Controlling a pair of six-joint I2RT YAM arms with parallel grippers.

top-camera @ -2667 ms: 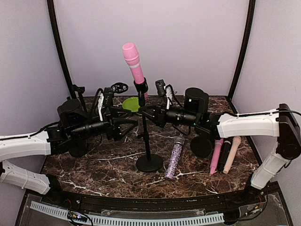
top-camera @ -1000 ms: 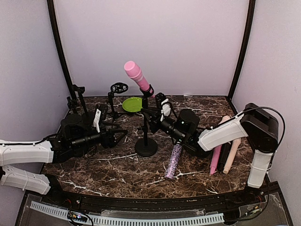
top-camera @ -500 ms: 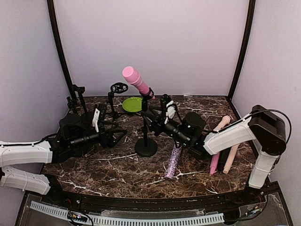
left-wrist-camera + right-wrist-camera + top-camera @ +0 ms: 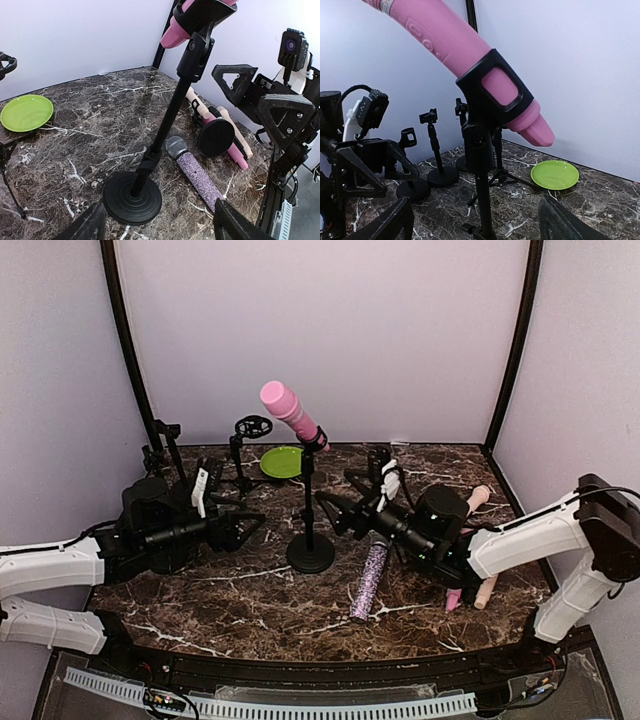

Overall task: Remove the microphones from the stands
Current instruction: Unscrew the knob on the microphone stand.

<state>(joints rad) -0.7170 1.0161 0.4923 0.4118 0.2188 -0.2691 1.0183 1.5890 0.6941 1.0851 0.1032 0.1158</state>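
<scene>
Pink microphone (image 4: 288,410), rigid, slick, probably light: I am eyeing its barrel above the stand clip (image 4: 316,438), left gripper (image 4: 250,528) and right gripper (image 4: 343,498) gaping.

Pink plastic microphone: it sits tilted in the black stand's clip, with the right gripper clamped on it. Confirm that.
Wrong on the grip. The pink plastic microphone does sit tilted in the black stand's clip, but the right gripper stands open, holding nothing: see the right wrist view.

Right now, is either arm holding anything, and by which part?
Nothing is held. The left pincer and right pincer are open, clear of the pink mic, which sits in the stand's clip.
</scene>
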